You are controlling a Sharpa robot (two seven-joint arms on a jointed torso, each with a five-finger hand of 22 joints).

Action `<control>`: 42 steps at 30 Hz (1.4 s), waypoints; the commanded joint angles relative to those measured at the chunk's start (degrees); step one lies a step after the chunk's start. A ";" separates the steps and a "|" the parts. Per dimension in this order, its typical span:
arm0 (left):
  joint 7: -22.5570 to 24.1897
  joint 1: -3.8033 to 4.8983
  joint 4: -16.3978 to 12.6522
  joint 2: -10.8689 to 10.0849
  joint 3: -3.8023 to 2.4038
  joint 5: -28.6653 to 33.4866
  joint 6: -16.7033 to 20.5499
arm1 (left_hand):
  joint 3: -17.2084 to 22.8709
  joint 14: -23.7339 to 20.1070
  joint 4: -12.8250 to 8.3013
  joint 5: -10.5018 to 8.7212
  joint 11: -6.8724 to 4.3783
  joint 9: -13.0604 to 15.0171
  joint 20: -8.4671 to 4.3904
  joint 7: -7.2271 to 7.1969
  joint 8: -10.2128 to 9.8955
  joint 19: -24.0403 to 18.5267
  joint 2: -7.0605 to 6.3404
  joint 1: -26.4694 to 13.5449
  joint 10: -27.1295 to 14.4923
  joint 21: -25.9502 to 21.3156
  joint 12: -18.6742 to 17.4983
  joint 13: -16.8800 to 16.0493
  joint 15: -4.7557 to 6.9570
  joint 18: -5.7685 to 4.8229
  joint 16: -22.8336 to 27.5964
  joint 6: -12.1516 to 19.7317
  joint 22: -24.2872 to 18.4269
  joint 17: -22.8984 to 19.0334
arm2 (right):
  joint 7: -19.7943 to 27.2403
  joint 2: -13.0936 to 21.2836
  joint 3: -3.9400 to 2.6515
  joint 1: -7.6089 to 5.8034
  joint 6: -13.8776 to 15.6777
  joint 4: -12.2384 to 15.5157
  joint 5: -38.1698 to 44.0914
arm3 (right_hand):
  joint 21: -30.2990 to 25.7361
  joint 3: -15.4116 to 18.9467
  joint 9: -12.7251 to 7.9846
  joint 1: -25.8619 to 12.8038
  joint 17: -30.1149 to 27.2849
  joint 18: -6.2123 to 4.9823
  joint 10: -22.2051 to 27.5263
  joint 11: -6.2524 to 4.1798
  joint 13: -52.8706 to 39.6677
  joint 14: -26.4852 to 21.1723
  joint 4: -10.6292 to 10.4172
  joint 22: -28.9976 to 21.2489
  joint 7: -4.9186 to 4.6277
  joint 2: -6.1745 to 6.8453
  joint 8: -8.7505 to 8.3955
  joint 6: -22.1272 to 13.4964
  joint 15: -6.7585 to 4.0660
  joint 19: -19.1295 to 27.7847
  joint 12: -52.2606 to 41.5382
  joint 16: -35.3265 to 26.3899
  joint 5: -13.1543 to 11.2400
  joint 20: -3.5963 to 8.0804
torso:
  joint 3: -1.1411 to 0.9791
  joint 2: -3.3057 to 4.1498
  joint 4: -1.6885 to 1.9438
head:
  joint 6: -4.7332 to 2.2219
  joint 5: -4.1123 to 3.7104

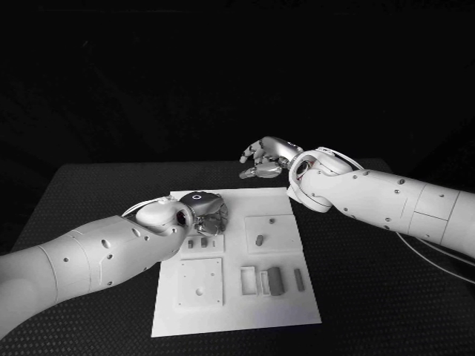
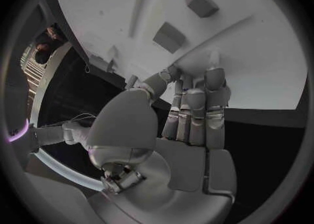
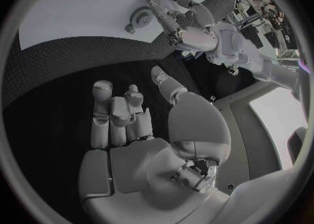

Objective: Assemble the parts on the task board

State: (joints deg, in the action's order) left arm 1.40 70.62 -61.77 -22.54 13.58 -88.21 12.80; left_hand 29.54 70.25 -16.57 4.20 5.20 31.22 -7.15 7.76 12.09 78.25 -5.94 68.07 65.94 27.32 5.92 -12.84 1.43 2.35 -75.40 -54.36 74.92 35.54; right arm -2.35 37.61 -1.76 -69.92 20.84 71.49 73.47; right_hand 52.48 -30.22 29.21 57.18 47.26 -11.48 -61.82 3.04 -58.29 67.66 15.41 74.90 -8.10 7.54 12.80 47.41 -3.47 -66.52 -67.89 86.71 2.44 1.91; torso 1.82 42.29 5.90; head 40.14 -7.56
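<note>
The white task board lies in the middle of the black table. My left hand hovers low over its far left part, fingers bent and side by side with nothing in them. Two small grey blocks lie on the board just beyond its fingertips, seen from above as small pieces. A round part sits on the board near the left hand. My right hand hangs over bare table past the board's far edge, its fingers apart and holding nothing.
A raised square plate with two small pieces sits on the board's right side. Another square plate lies at the near left, with several upright grey parts beside it. Black table surrounds the board.
</note>
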 commanded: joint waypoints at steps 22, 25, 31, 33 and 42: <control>-0.29 -0.68 1.48 1.34 -0.06 -0.53 -1.75 | 0.65 1.17 0.14 0.24 -0.28 -0.25 -0.12 0.70 0.44 0.80 0.88 -0.60 1.38 0.96 -0.37 -0.15 0.18 7.68 -0.45 -0.63 1.36 -0.22 | 0.38 -0.13 -0.03 0.03 -0.38 0.08 0.04 | -0.35 0.06 -0.04 0.02 -0.09 -3.52 0.39 -0.11 0.07 -0.23 0.35 0.84 -1.39 -0.65 -0.26 -1.03 0.17 -0.12 -0.04 -0.30 0.38 0.23 | -0.02 0.00 0.01 | 0.21 -0.25; -0.27 -0.84 1.71 1.53 -0.06 -0.55 -1.79 | 0.66 1.20 0.13 0.23 -0.28 -0.26 -0.13 0.71 0.45 0.81 0.89 -0.64 1.43 1.00 -0.38 -0.16 0.19 7.69 -0.46 -0.64 1.36 -0.23 | 0.38 -0.12 -0.03 0.03 -0.36 0.11 0.04 | -0.35 0.06 -0.03 0.02 -0.09 -3.52 0.39 -0.11 0.08 -0.22 0.35 0.84 -1.39 -0.66 -0.26 -1.02 0.17 -0.12 -0.04 -0.30 0.38 0.24 | -0.02 0.00 -0.03 | 0.24 -0.28; -0.27 -1.19 2.51 1.93 -0.06 -0.84 -2.19 | 0.69 1.28 0.10 0.21 -0.31 -0.29 -0.15 0.68 0.50 0.86 0.90 -0.68 1.51 1.09 -0.41 -0.17 0.21 7.71 -0.47 -0.72 1.36 -0.26 | 0.38 -0.05 -0.03 0.03 -0.39 0.30 0.04 | -0.36 0.07 -0.03 0.02 -0.09 -3.52 0.39 -0.11 0.08 -0.22 0.35 0.84 -1.39 -0.67 -0.25 -1.02 0.17 -0.12 -0.05 -0.30 0.38 0.24 | -0.03 0.00 -0.01 | 0.39 -0.39; -0.27 -1.33 2.74 2.00 -0.07 -0.90 -2.39 | 0.69 1.32 0.10 0.17 -0.32 -0.30 -0.17 0.68 0.54 0.89 0.93 -0.71 1.58 1.15 -0.42 -0.18 0.22 7.72 -0.49 -0.78 1.37 -0.28 | 0.38 -0.04 -0.03 0.03 -0.41 0.35 0.04 | -0.36 0.07 -0.03 0.02 -0.09 -3.52 0.39 -0.11 0.08 -0.22 0.36 0.84 -1.39 -0.67 -0.25 -1.01 0.17 -0.12 -0.05 -0.29 0.38 0.24 | -0.04 0.02 -0.03 | 0.43 -0.41; -0.21 -1.65 3.27 2.33 -0.07 -1.19 -2.42 | 0.80 1.53 0.05 0.08 -0.47 -0.32 -0.26 0.61 0.79 1.01 1.15 -0.75 2.06 1.40 -0.39 -0.26 0.36 7.77 -0.51 -1.22 1.36 -0.37 | 0.39 -0.05 -0.03 0.03 -0.39 0.36 0.04 | -0.35 0.07 -0.03 0.01 -0.09 -3.52 0.38 -0.11 0.09 -0.21 0.36 0.85 -1.39 -0.68 -0.24 -1.00 0.17 -0.13 -0.06 -0.29 0.38 0.24 | -0.03 -0.02 -0.01 | 0.57 -0.56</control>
State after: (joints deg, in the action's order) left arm 1.85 69.86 -58.83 -20.31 12.98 -88.44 13.00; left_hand 30.02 71.44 -16.40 4.17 4.74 30.98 -7.36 8.02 12.60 79.05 -5.37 67.50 67.64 28.46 5.68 -13.13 1.84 2.60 -75.61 -55.43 74.95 35.25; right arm -2.35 37.57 -1.77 -69.92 20.84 71.75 73.47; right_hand 52.48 -30.21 29.21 57.18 47.26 -11.48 -61.81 3.04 -58.29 67.66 15.41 74.90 -8.13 7.54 12.80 47.42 -3.48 -66.56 -67.89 86.71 2.44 1.93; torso 1.79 42.29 5.88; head 40.68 -8.08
